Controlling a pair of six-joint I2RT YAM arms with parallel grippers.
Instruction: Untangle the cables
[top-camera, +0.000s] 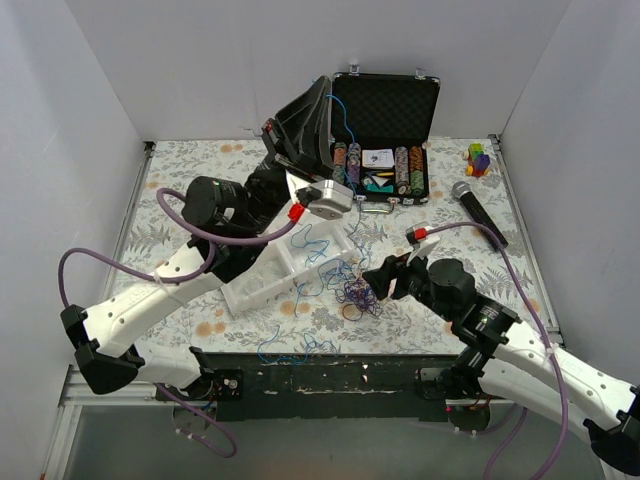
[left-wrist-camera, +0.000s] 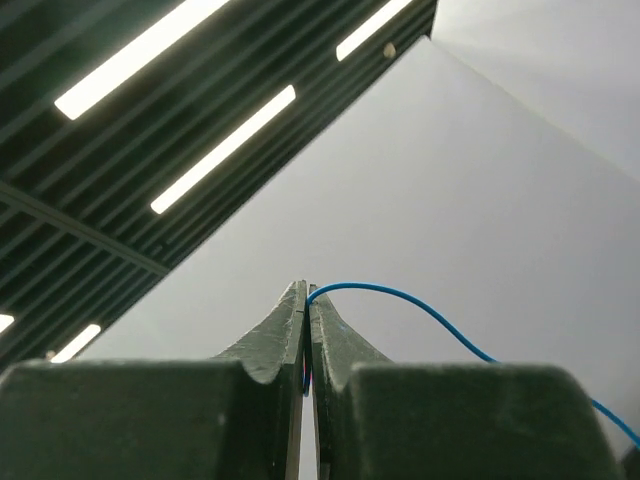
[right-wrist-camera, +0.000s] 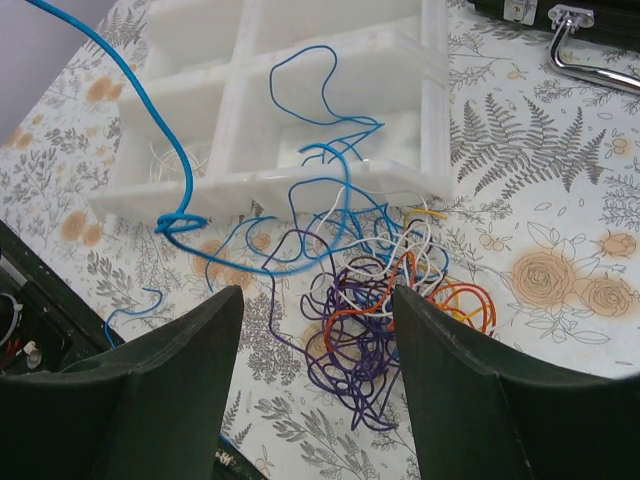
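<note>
Aloft, one left gripper (left-wrist-camera: 306, 292) tight on one blue cable (left-wrist-camera: 372, 286); one right gripper (right-wrist-camera: 315, 300) agape above one tangle (right-wrist-camera: 370, 325).

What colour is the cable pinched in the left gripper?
Blue; the left wrist view shows the cable best, clamped in the left gripper.

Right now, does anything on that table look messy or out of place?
Yes. A knot of purple, orange and white cables lies beside the tray, blue ones straggle over the tray's compartments, and the left gripper, shut, holds one blue cable up in the air.
</note>
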